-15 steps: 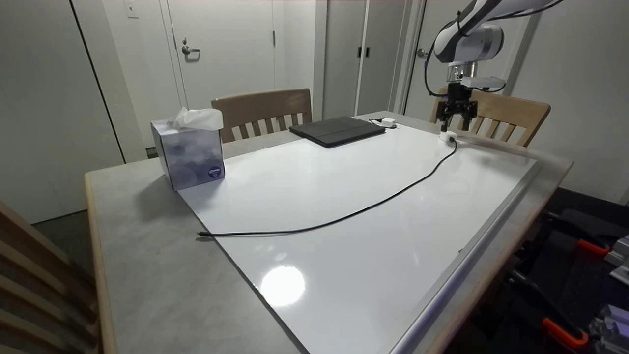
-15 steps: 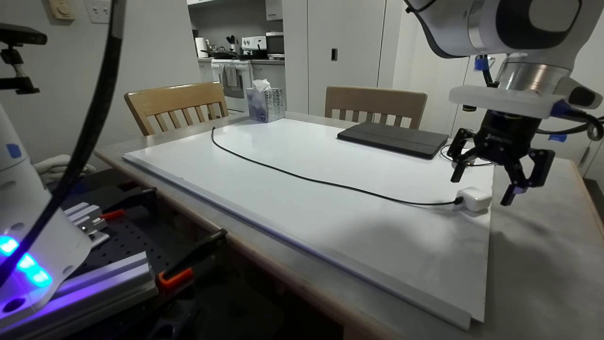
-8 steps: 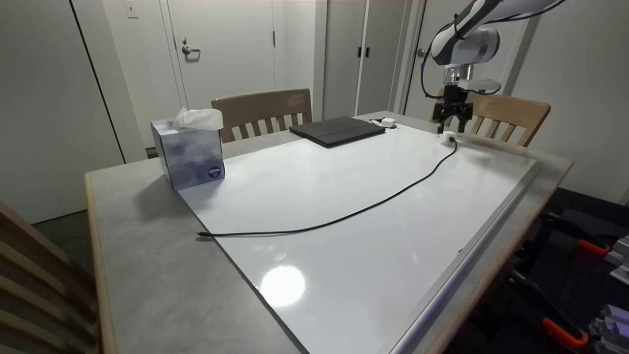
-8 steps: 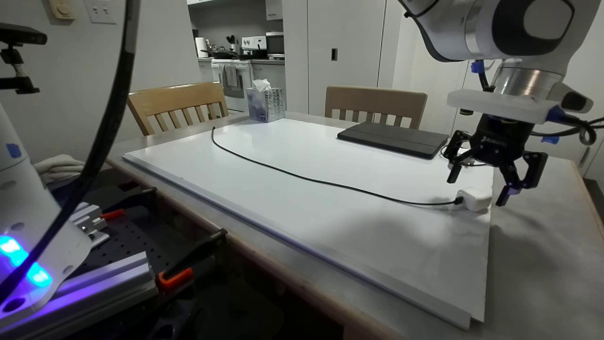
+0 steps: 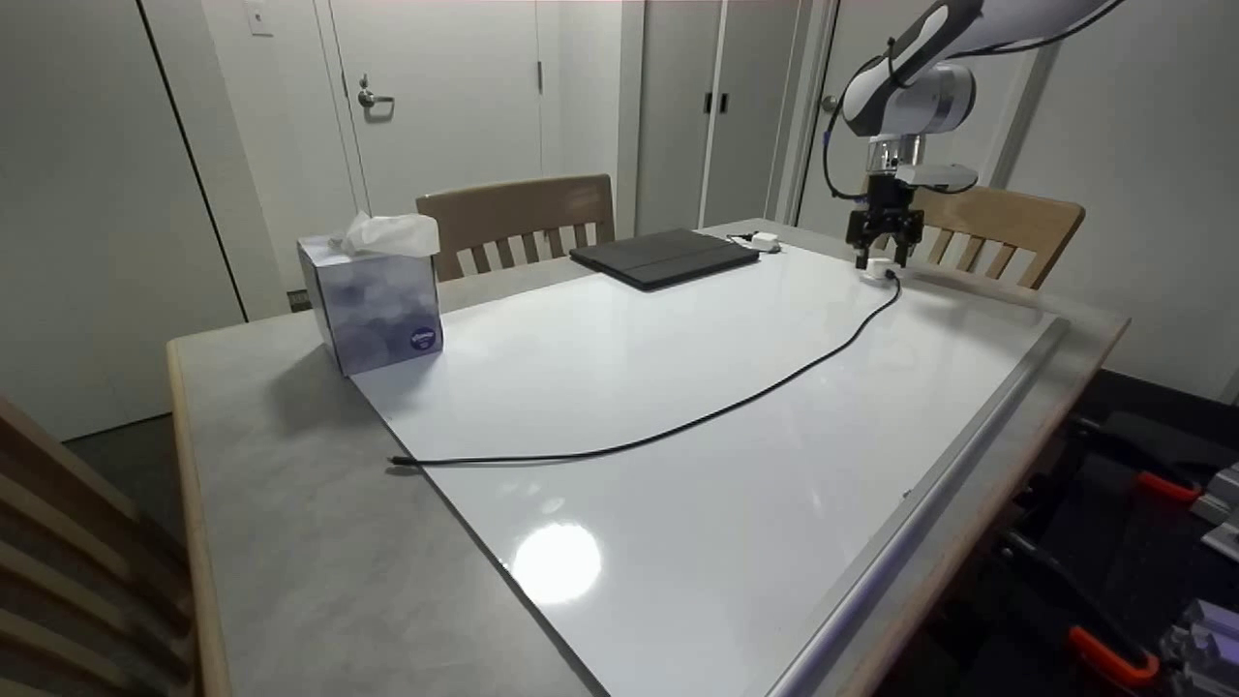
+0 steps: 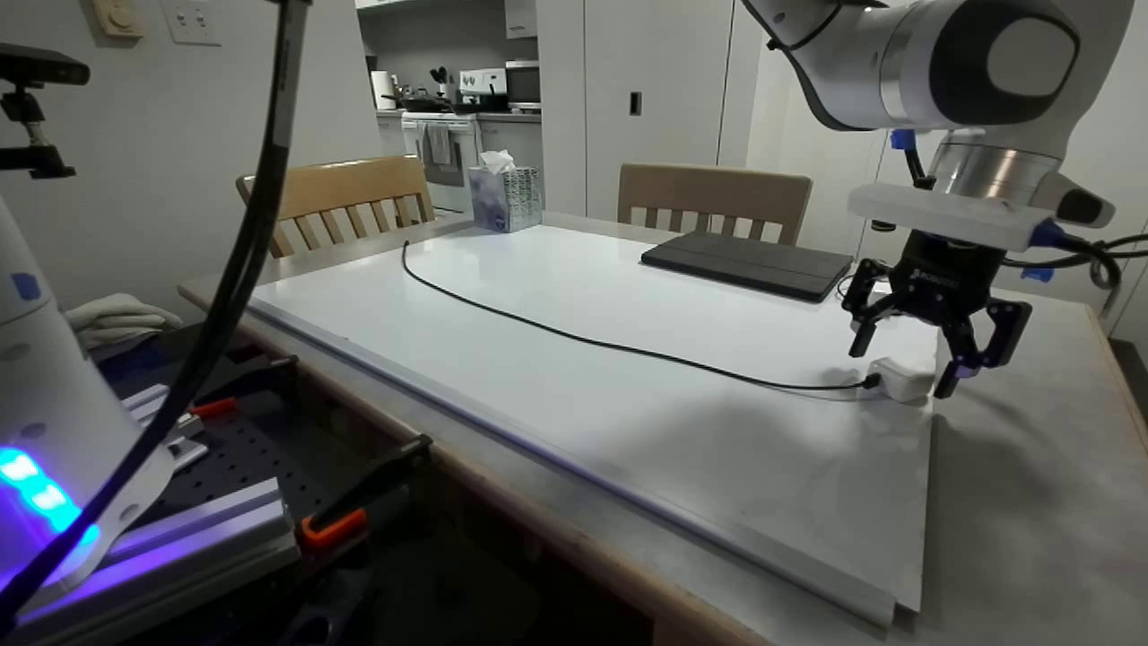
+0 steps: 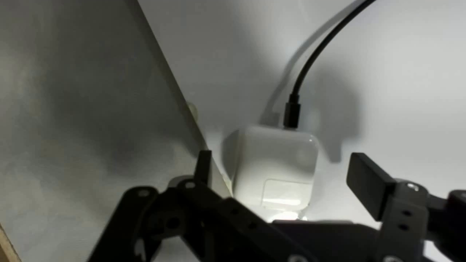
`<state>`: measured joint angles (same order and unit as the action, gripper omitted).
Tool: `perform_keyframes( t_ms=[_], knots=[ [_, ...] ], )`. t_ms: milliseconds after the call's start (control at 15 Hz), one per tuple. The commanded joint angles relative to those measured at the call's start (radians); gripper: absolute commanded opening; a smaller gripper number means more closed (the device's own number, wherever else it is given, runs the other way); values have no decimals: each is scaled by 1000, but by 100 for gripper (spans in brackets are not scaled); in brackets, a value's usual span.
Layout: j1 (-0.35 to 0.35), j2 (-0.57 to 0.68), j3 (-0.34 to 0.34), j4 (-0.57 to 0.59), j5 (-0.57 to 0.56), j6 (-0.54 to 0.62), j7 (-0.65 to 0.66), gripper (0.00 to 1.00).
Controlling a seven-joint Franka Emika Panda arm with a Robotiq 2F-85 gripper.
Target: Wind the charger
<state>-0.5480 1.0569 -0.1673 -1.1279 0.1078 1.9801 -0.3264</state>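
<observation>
Charger block (image 7: 276, 160) beneath tool (image 7: 283, 171), between spread fingertips (image 7: 366, 183).

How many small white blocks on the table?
2. One white block, with the black cable plugged into it, sits by the open gripper; the second block lies near a corner of the dark slab. Any behind the slab could be hidden.

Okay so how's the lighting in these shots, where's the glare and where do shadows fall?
In an exterior view, a round glare spot on the whiteboard; in an exterior view, a soft shadow below and left of the plug block; in the wrist view, bright glare near the plug block's lower edge, a shadow left of the cable, and the tabletop dim under broad shadow.
</observation>
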Motion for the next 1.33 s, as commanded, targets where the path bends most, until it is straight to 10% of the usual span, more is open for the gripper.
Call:
perform_keyframes(
  t_ms=[0,400,1000,1067,1267],
  knots=[
    [-11,19,4,40,0,-17,-18,64],
    [11,15,-4,42,-19,-19,-15,25],
    [134,-41,-2,-29,-167,-58,-138,25],
    [106,-2,0,12,-129,-22,-89,50],
    [141,-4,-1,10,-153,-32,-104,50]
  ],
)
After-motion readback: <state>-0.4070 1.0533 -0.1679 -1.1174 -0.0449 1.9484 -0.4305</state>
